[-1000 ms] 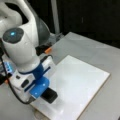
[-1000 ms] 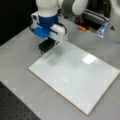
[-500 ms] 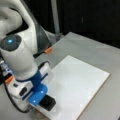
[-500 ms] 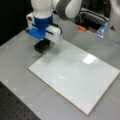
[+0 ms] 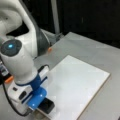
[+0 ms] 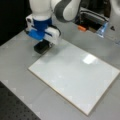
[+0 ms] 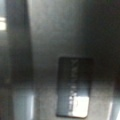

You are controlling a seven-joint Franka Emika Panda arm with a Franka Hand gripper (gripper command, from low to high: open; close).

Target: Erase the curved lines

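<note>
Gripper: the gripper hangs low over the white board's near-left corner in a front view; in a front view it sits at the board's far-left corner.
Claw state: the fingers are partly apart, closed on the eraser.
Eraser: black eraser block directly under the gripper, at the board's corner edge; also seen below the blue part in a front view. It is clamped; whether it touches the board, cannot tell. Wrist view shows a dark rectangular block centre-low, with a bright glare patch at its lower end.
Curve lines: no pen squiggle can be made out on the board in any view; board surface reads plain white with one glare spot toward the right in a front view.
Board: lies flat on the grey table, roughly parallel to the table edges.
Background: orange item far behind the board, near the arm base.
</note>
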